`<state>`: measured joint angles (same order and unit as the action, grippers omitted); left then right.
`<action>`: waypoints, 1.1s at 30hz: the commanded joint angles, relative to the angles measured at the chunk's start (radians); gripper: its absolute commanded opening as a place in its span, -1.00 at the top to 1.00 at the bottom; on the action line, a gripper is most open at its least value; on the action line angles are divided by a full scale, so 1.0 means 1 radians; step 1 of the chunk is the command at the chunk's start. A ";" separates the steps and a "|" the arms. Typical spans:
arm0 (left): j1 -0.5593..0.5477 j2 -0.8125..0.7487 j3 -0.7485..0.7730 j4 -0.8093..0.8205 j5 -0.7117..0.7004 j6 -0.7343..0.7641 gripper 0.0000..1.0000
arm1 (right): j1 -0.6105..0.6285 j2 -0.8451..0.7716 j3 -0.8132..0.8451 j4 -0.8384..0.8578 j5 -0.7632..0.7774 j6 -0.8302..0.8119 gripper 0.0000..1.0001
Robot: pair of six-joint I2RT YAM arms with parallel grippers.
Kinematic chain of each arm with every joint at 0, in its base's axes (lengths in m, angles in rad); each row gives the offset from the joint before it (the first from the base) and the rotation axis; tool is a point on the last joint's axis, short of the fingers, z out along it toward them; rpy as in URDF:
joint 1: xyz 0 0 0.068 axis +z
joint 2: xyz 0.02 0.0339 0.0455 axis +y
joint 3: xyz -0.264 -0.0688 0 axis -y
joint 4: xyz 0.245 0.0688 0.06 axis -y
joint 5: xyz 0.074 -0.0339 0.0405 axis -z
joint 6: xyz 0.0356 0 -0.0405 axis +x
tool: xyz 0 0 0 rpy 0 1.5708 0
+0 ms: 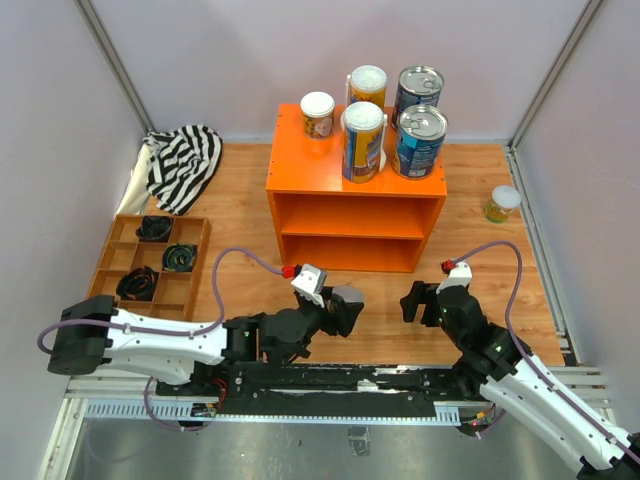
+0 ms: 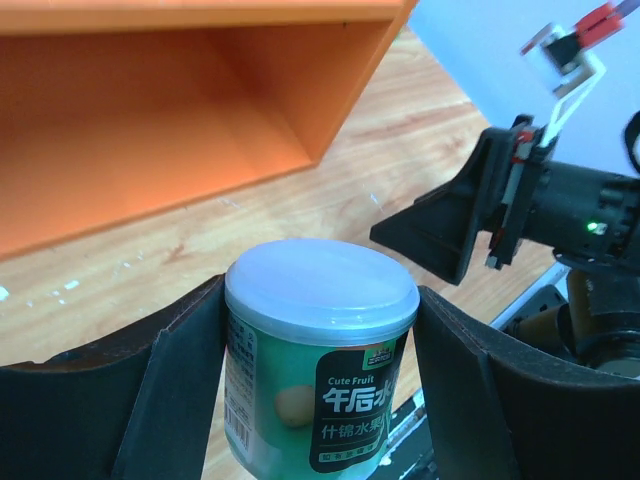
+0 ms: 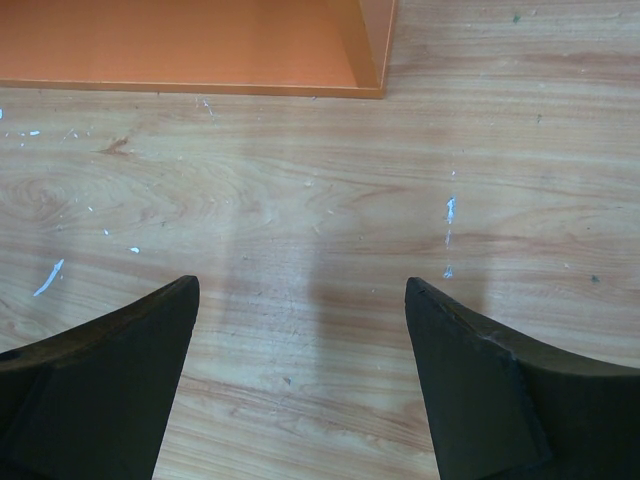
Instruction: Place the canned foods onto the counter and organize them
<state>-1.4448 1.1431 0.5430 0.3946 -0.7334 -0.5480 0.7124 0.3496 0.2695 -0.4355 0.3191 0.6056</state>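
Note:
My left gripper (image 2: 320,335) is shut on a small green-labelled can (image 2: 318,380) with a white lid, held just in front of the orange counter (image 1: 355,185). In the top view this gripper (image 1: 343,307) is raised, near the counter's open front. On the counter top stand two wide blue cans (image 1: 419,142), two tall yellow-and-blue cans (image 1: 362,142) and a small yellow-labelled can (image 1: 317,114). Another small can (image 1: 502,204) stands on the table to the counter's right. My right gripper (image 1: 418,302) is open and empty over bare wood (image 3: 300,300).
A brown compartment tray (image 1: 118,235) with black items lies at the left. A striped cloth (image 1: 183,162) is behind it. The counter's lower edge (image 3: 200,88) is just ahead of the right gripper. Walls close in the table on three sides.

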 commanded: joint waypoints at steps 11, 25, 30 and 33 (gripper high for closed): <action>-0.271 -0.128 0.120 0.733 -0.444 1.047 0.85 | 0.014 0.023 0.017 0.028 0.028 -0.009 -0.69; -0.182 -0.098 0.413 0.849 -0.214 1.501 0.94 | 0.015 0.047 0.030 0.052 0.033 -0.005 -0.69; -0.020 -0.117 0.508 0.653 -0.075 1.364 0.94 | 0.015 0.078 0.034 0.083 0.027 -0.003 -0.69; 0.094 -0.104 0.556 0.562 0.035 1.275 0.94 | 0.015 0.090 0.040 0.096 0.029 -0.001 -0.69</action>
<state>-1.4540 1.0397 1.0298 1.0840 -0.9039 0.8360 0.7124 0.4286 0.2699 -0.3794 0.3264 0.5987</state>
